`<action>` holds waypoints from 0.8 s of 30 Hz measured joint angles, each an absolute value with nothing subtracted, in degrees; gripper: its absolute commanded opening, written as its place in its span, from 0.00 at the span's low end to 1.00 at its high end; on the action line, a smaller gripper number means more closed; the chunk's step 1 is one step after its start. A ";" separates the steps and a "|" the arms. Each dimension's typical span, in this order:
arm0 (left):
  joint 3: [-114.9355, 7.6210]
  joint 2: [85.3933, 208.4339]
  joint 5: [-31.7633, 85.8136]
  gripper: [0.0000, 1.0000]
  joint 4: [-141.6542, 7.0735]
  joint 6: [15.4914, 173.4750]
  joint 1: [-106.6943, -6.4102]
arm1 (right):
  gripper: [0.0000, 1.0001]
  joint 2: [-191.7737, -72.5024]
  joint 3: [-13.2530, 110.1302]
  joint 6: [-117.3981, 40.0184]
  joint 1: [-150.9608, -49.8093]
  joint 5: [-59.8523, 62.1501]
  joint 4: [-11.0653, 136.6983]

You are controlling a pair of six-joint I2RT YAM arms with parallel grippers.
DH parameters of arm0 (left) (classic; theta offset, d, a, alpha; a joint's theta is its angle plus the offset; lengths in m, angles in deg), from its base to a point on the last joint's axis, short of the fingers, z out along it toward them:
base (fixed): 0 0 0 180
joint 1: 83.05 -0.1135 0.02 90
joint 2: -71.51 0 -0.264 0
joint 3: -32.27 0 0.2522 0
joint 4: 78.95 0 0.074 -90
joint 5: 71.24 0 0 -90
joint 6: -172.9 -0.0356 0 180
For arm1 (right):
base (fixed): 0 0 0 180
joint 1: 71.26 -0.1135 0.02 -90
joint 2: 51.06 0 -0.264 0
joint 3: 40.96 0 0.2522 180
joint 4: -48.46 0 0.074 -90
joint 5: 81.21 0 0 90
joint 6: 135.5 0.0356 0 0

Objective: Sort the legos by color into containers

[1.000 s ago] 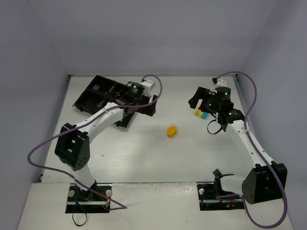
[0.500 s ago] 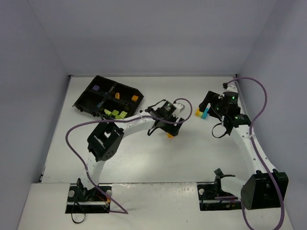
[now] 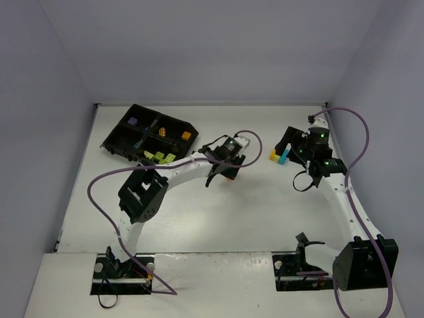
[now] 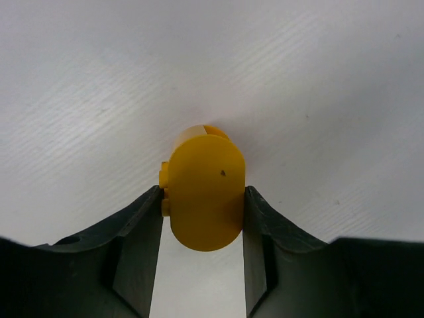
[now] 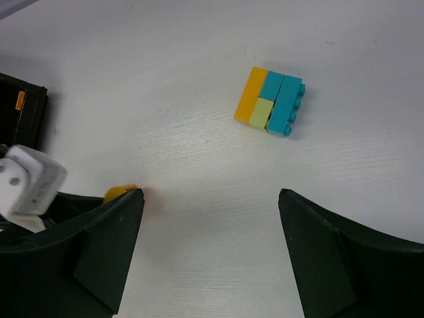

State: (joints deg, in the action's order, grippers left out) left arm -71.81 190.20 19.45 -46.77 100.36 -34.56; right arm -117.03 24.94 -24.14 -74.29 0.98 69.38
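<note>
1. We see the left pincer clamped on a rounded orange brick. Its two dark fingers press the brick's opposite sides, and the brick sticks out past the fingertips.
2. Just beyond that brick lies the white counter. We cannot tell whether the brick touches it or hangs slightly above it.
3. In the top view the black tray sits well apart from the left pincer, off to its left and farther from the arm bases.
4. The tray compartment nearest the left pincer holds a second orange piece.
5. The compartment toward the arm bases holds several yellow-green bricks, and the one farthest from the left pincer holds a purple brick.
6. The right pincer stands wide apart above the counter, gripping nothing.
7. Ahead of the right pincer, slightly toward its right finger and clear of both tips, lies a cluster of bricks pressed together: orange, yellow-green and teal.
8. From the right wrist, the clamped orange brick peeks out beside the right pincer's left fingertip. A corner of the tray shows farther out on that same side.
</note>
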 measured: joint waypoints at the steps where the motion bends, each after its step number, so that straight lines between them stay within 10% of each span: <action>1: -71.81 189.33 18.86 0.02 -46.58 100.07 -35.48 | 0.79 -117.03 24.94 -24.14 -74.26 0.98 69.38; 14: -86.59 186.97 15.43 0.08 -41.07 96.49 -61.60 | 0.80 -117.82 24.33 -22.70 -74.24 2.35 69.42; 21: -92.03 194.31 15.04 0.62 -38.18 95.35 -66.47 | 0.80 -119.63 23.74 -21.67 -74.22 3.88 69.88; 24: -92.03 196.12 15.67 0.70 -36.89 95.02 -66.45 | 0.80 -121.45 23.74 -20.84 -74.22 4.78 69.88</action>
State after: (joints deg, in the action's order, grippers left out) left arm -92.03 196.12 15.67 -36.89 95.02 -66.45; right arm -121.45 23.74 -20.84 -74.22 4.78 69.88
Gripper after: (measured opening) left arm 0.657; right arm 0.798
